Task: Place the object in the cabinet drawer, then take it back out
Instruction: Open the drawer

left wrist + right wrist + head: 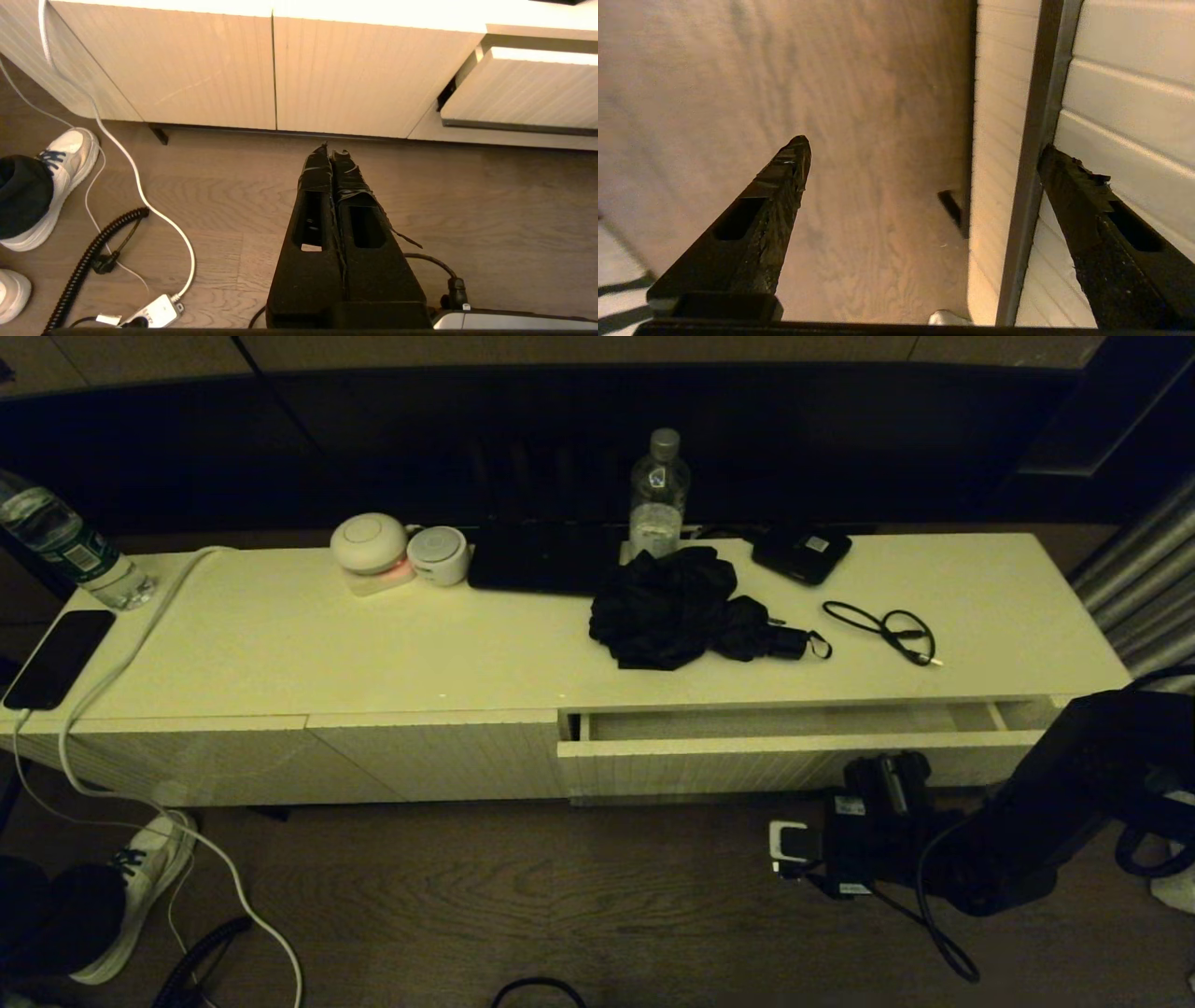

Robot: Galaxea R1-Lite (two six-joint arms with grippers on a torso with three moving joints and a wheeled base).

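The cabinet drawer (747,761) at the right of the white cabinet stands pulled out a little, showing a strip of its plain white inside (766,721). My right gripper (892,767) is low in front of it and open. In the right wrist view the right gripper (923,147) has one finger (1069,186) against the ribbed drawer front (1125,93), beside the dark handle strip (1034,163); the other finger (784,172) hangs over the floor. A black folded umbrella (681,607) lies on the cabinet top. My left gripper (331,151) is shut and empty, parked above the floor.
On the cabinet top stand a water bottle (658,495), two round white devices (392,553), a black pouch (801,553), a looped black cable (887,630), a phone (58,658) and another bottle (70,551). A white cable (140,803) trails to the floor beside a shoe (140,887).
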